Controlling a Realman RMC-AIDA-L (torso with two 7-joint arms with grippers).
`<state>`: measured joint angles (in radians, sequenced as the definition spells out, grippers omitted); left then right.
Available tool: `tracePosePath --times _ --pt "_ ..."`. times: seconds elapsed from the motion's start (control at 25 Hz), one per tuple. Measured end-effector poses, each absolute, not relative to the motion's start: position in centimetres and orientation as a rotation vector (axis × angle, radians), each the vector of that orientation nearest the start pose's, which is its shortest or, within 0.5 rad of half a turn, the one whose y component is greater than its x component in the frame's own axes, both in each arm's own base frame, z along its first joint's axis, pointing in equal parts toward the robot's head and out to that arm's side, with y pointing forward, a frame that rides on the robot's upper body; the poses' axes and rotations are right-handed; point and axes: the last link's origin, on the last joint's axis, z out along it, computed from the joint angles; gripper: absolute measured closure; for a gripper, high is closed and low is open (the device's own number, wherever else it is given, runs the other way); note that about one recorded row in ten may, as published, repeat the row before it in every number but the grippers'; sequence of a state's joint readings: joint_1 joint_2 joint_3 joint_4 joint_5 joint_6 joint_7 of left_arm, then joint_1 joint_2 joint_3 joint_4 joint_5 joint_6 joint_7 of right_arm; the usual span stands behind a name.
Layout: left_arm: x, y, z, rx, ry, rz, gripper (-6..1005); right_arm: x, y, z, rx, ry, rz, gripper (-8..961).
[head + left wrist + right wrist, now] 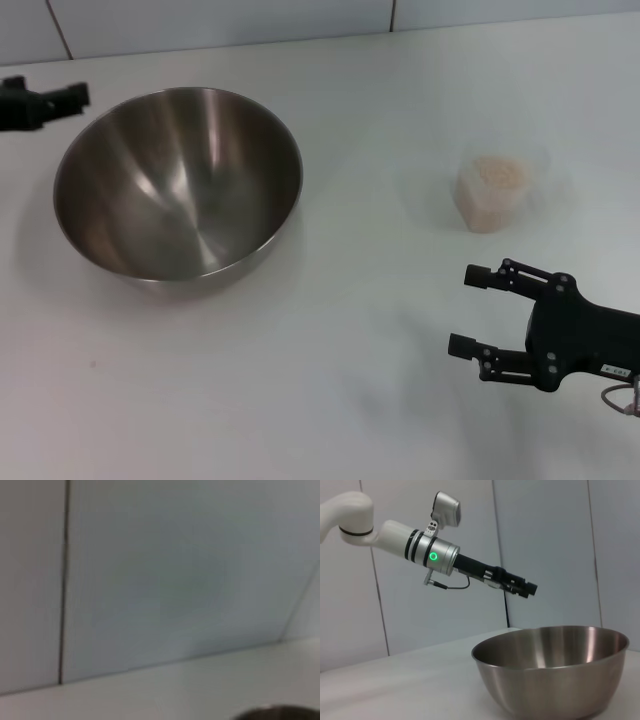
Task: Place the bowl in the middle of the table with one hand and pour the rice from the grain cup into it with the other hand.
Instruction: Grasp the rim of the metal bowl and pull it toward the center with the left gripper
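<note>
Your bowl (178, 180) sits upright on the white counter (300, 380), left of centre in the head view, shiny inside with nothing in it. The right wrist view shows the same bowl (555, 675) resting flat on the counter (395, 690), rim level.

Your cup (491, 192) stands upright on the right side, well apart from the bowl, filled near the brim with rice (493, 172). Nothing is touching it.

Your right claw (472, 311) is near the counter's front right, in front of the cup and clear of it, fingers spread and holding nothing, tips pointing toward the left.

Your left claw (70, 97) is at the far left edge, just beside the bowl's rim but not touching it. In the right wrist view the left claw (522, 587) hangs in the air above the bowl's far rim on its white arm (385, 530), angled downward; fingers look pressed together, gripping nothing.

The left wrist view gives only the wall (175, 580), a strip of counter (150, 695) and a sliver of bowl rim (280, 713).
</note>
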<state>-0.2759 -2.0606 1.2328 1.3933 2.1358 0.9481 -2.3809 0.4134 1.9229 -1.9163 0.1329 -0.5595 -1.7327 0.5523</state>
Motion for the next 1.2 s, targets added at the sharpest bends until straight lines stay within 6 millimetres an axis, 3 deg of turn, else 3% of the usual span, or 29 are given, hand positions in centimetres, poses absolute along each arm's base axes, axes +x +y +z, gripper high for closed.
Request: tracePosePath --times 0.44,1.04,1.2 --pt "-24.7 38.1 3.8 -2.233 -1.032 -0.185 168 33.6 21.6 -1.4 -2.567 0.419 0.904 134" --pt "-25.8 38.1 2.9 -2.245 -1.087 -0.140 187 33.8 21.6 -1.5 -2.569 0.423 0.888 134" --pt "-25.8 38.0 2.8 -2.254 -1.087 -0.136 278 33.8 21.6 -1.5 -2.572 0.422 0.887 135"
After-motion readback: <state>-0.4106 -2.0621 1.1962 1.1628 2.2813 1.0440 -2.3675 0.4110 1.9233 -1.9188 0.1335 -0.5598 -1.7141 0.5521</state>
